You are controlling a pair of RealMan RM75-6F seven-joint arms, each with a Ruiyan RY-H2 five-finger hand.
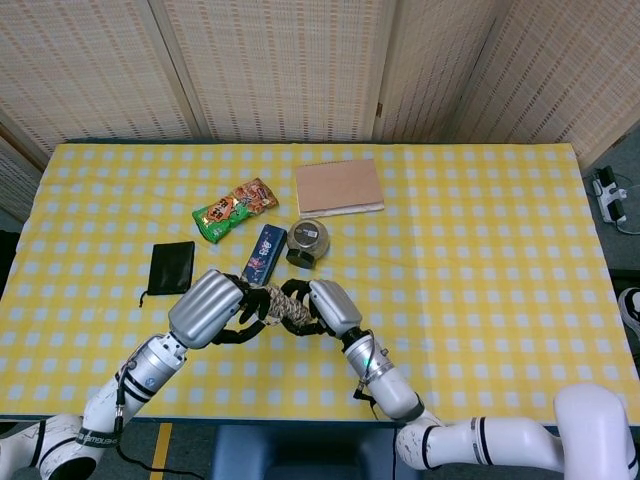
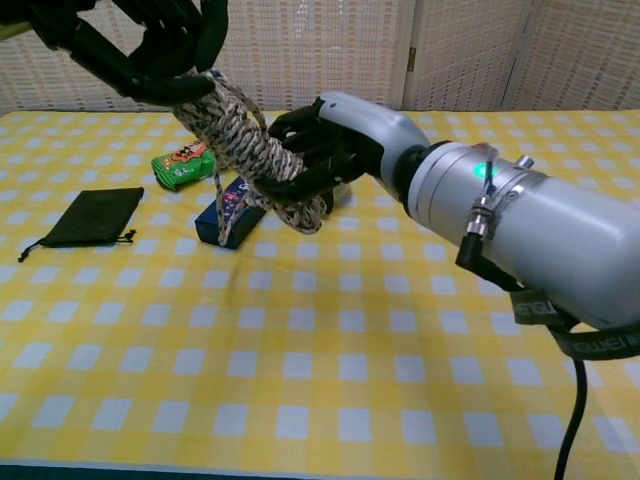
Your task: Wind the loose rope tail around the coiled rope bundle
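- The right hand [image 2: 330, 140] grips the rope bundle [image 2: 250, 145], its fingers curled around the lower end, holding it tilted in the air above the table [image 1: 480, 250].
- The left hand [image 2: 140, 45] has its dark fingers closed on the rope's loose end, beside the bundle's upper end.
- A short tail [image 2: 220, 205] hangs down from the bundle.
- Behind the hands lie a blue box [image 1: 262, 256] and a jar [image 1: 307, 240].
- A snack bag [image 1: 232, 208], a black pouch [image 1: 171, 268] and a brown pad [image 1: 339, 186] also lie on the cloth.
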